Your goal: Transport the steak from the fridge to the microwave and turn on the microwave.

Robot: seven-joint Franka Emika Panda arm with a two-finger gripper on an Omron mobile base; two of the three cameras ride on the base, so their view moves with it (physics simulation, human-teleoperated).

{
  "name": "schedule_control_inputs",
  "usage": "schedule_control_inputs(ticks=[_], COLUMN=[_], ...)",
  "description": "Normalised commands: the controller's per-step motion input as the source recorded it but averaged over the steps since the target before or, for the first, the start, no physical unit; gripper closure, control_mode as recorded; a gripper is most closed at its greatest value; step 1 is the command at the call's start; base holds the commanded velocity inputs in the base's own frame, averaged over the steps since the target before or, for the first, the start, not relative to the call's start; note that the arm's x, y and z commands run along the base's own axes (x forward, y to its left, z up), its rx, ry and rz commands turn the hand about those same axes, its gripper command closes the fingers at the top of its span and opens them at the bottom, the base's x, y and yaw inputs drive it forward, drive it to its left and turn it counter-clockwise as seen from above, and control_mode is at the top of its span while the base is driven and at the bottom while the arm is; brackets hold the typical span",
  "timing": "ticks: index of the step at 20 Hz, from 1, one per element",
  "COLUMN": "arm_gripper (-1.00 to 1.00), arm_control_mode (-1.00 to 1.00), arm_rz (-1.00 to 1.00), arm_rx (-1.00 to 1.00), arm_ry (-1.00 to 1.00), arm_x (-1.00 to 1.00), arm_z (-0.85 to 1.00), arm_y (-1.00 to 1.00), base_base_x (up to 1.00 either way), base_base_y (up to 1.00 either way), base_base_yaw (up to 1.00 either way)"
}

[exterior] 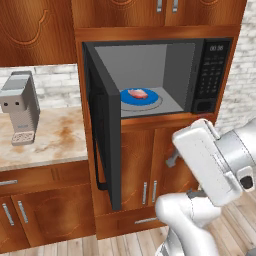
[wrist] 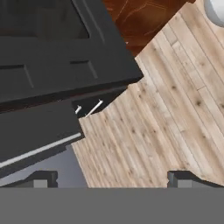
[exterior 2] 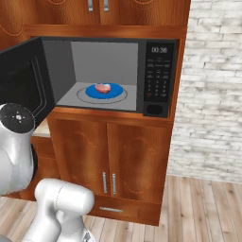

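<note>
Hand view: fingers point(wrist: 111, 178) mostly cut off, tips wide apart.

Kitchen: built-in microwave point(exterior: 155, 80), wooden cabinets point(exterior 2: 113, 156), coffee machine point(exterior: 20, 107).

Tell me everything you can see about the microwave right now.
The microwave is a wide black oven built into brown wooden cabinets, above two cupboard doors. Its door stands swung wide open to the left, dark, with a window and a black handle. The cavity is grey. Inside, a round blue plate lies on the floor of the cavity, and a small pinkish-red steak rests on that plate. At the right is a black panel with a small lit display, a button keypad and a large button below.
</note>
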Motion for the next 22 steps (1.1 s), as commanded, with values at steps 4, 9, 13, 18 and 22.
schedule_control_inputs(ticks=[4,9,13,18,22], arm_gripper=[-1.0,-1.0,-1.0,-1.0,-1.0], arm_control_mode=[-1.0,-1.0,-1.0,-1.0,-1.0], arm_rz=[-0.32,-0.34,-0.26,-0.19,-0.14], arm_rx=[0.0,0.0,-0.02,-0.09,-0.06], arm_ry=[0.03,0.0,0.0,0.01,0.0], arm_x=[-0.37,-0.28,-0.22,0.29,0.49], arm_z=[-0.01,-0.04,-0.04,-0.13,-0.06], arm_y=[0.45,0.51,0.49,0.69,0.61], base_base_x=[0.0,0.0,0.0,0.0,0.0], base_base_y=[0.0,0.0,0.0,0.0,0.0], base_base_yaw=[0.0,0.0,0.0,0.0,0.0])
